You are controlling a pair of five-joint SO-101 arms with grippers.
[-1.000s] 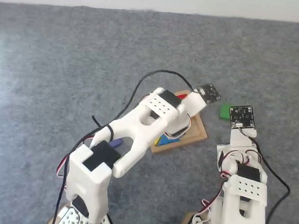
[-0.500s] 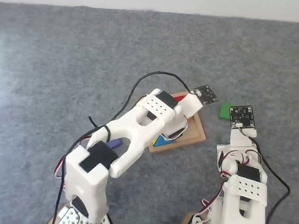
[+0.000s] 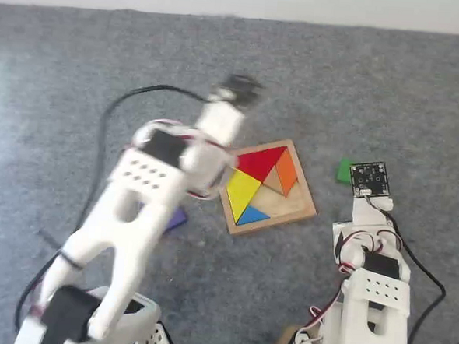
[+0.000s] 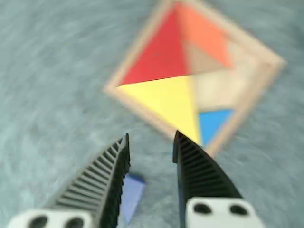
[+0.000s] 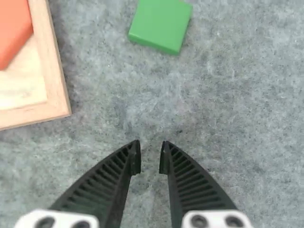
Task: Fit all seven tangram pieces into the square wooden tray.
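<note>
The square wooden tray lies mid-table holding red, orange, yellow and blue pieces plus a small tan triangle. A green square lies on the carpet just right of the tray. A purple piece lies left of it, partly under the left arm. My left gripper is open in the air, with the purple piece below it and the tray ahead. My right gripper is open by a narrow gap, empty, short of the green square.
Grey carpet covers the whole table. The right arm stands at the front right, its wrist close to the tray's right rim. Free carpet lies behind and to the left of the tray.
The left arm has swung from over the tray to the left and back, uncovering the tray and its pieces. The right arm has not moved.
</note>
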